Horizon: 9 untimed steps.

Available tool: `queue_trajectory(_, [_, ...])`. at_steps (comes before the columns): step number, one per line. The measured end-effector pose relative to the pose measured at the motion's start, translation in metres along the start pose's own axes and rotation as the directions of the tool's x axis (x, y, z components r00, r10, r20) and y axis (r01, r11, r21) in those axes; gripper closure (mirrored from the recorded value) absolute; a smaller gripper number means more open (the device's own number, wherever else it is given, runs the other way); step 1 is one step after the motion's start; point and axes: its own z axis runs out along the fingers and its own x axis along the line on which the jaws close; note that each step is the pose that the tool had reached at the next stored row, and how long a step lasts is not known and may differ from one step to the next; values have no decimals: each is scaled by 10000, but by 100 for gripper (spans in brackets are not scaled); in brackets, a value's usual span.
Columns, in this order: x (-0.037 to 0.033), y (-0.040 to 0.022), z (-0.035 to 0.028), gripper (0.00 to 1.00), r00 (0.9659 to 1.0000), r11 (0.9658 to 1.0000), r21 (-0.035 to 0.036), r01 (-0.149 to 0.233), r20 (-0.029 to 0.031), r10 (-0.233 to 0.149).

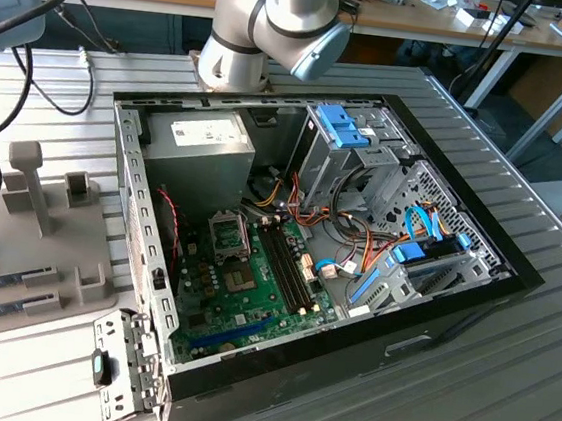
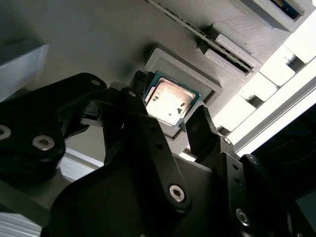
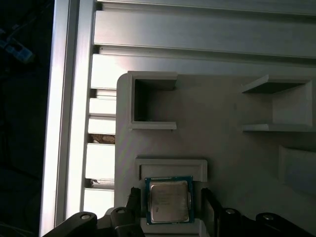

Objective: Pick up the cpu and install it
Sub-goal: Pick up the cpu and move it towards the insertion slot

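Claw [image 3: 170, 198] open, empty, either side of the cpu [image 3: 169, 203], flat, silvery face up in grey holder [image 3: 173, 165]

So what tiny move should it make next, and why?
Probably close the end effector on the small square silver-topped chip with the green rim: its two black fingers stand open on either side of the chip, which lies flat in its grey plastic holder, not yet gripped.

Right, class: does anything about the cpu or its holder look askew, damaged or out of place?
Nothing stands out. The cpu lies flat and square in its grey holder, with the open gripper straddling it.
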Motion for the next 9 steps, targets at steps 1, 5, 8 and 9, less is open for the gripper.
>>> queue_trajectory(1, [0, 0, 0, 40, 10000, 10000, 0, 1, 0, -1])
queue_trajectory(5, [0, 0, 0, 40, 10000, 10000, -2, 2, 0, -2])
queue_trajectory(8, [-1, 0, 0, 48, 10000, 10000, -3, 2, 0, -2])
queue_trajectory(9, [0, 0, 0, 53, 10000, 10000, -3, 1, 0, -1])
